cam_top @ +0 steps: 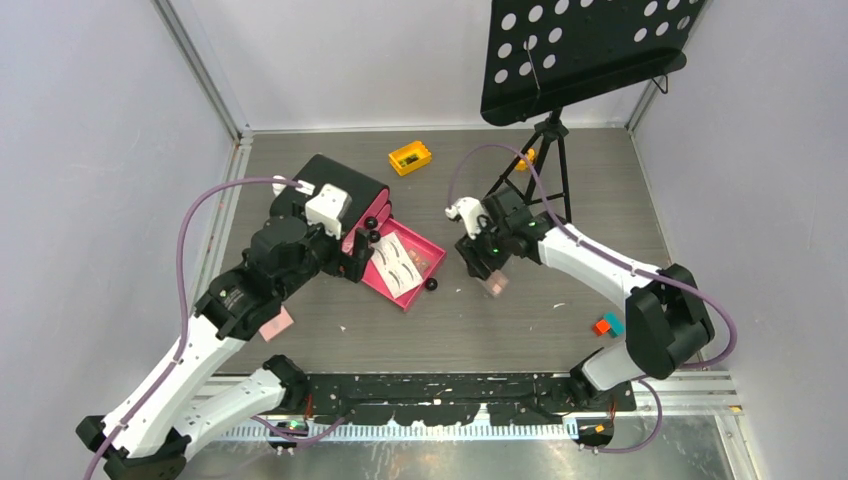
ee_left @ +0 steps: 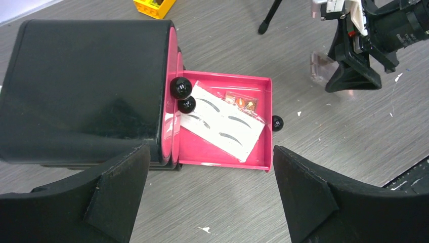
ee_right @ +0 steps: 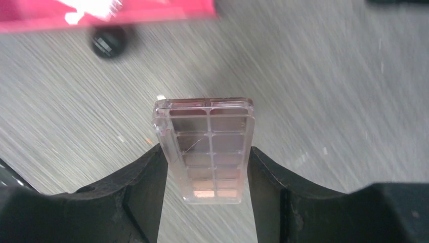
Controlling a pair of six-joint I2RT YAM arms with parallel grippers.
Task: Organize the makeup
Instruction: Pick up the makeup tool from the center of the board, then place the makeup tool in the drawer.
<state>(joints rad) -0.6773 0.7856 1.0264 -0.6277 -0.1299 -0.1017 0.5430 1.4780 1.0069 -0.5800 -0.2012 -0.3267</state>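
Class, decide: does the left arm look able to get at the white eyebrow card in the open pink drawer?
Probably yes: the drawer is pulled out, the eyebrow card lies mostly uncovered, and the open left gripper hangs right above it.

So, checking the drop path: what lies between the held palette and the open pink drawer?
Only bare table and the black drawer knob, beyond the palette in the right wrist view.

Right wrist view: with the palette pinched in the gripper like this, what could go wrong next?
The right gripper holds the eyeshadow palette by its smooth clear side edges, so it may slip or twist. The pink drawer holds the eyebrow card and a small packet; the palette could land askew on them. The left gripper hangs open above that drawer, so the arms might clash.
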